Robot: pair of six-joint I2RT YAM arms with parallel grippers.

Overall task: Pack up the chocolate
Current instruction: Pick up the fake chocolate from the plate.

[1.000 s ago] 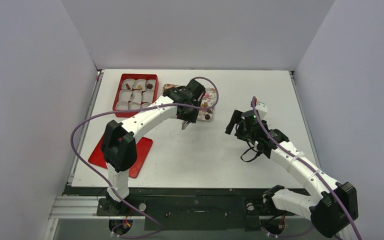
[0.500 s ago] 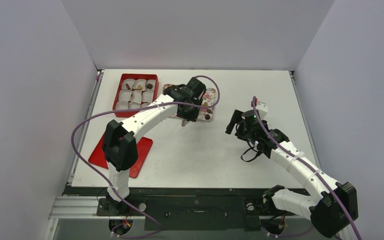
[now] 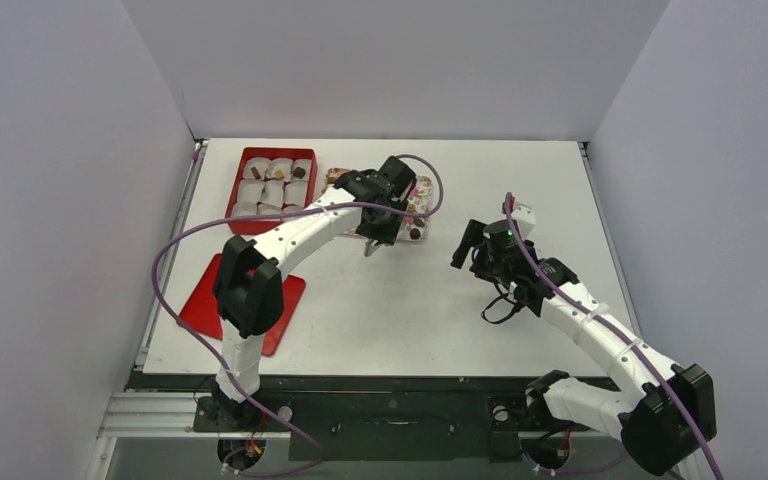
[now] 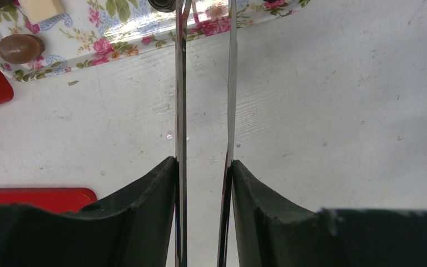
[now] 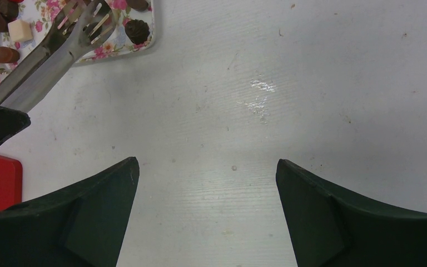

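Note:
My left gripper (image 3: pixel 377 226) (image 4: pixel 203 162) is shut on metal tongs (image 4: pixel 181 83). The tong arms are slightly apart and their tips reach the near edge of the flower-print tray (image 4: pixel 117 38) (image 3: pixel 420 203). Chocolate pieces lie on the tray: a brown round one (image 4: pixel 20 48), a cream cube (image 4: pixel 41 8) and a dark one (image 4: pixel 164 4) by the left tong tip. The right wrist view shows the tongs (image 5: pixel 50 55), a dark piece (image 5: pixel 137 30) and the cream cube (image 5: pixel 20 30). My right gripper (image 3: pixel 468 245) (image 5: pixel 207 167) is open and empty over bare table, right of the tray.
A red box (image 3: pixel 238 183) with white paper cups, some holding chocolate, stands left of the tray. A red lid (image 3: pixel 200 305) lies at the near left. Purple cables loop over both arms.
The left arm's elbow has shifted slightly right but the tongs have barely moved. The right arm has not moved.

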